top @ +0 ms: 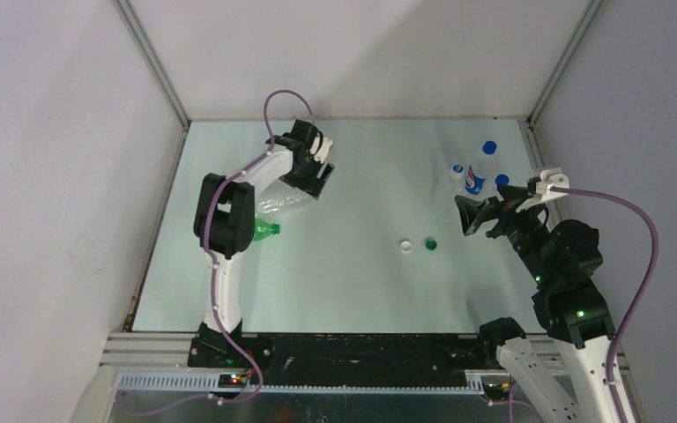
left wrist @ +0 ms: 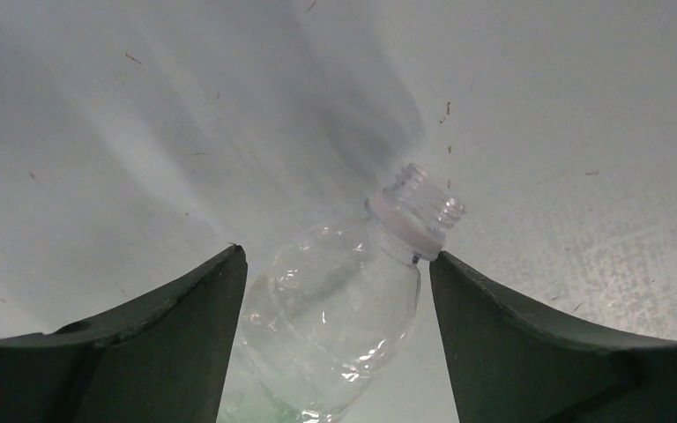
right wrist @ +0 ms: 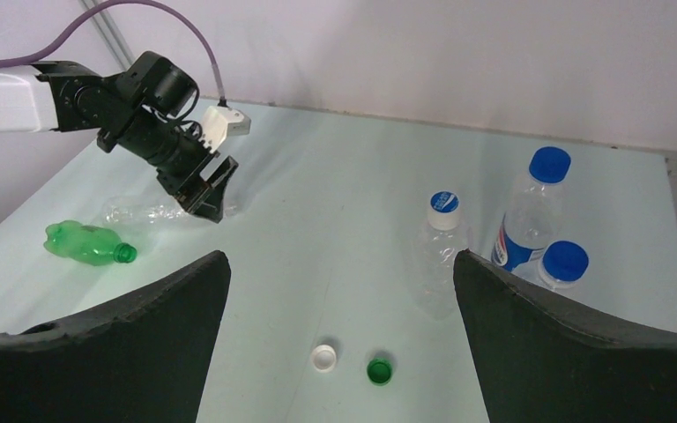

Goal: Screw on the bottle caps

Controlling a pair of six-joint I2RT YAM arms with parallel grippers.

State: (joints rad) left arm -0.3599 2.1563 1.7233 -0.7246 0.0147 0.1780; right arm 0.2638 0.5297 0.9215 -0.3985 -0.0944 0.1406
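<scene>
Left claw: fingers spread, one on either side of the clear bottle. One tip sits just beside the neck collar, the other just beside the shoulder. No firm pinch is visible.
Clear bottle: lying on its side at the far left of the table, uncapped, its threaded mouth reaching past the fingertips.
Green bottle: lying on its side, uncapped, just beside the clear bottle on the near side.
White cap, green cap: side by side mid-table, not touching, well apart from both bottles.
Right claw: spread wide, holding nothing, raised over the table right of the caps.
Blue-capped bottles: three, upright, far right.
</scene>
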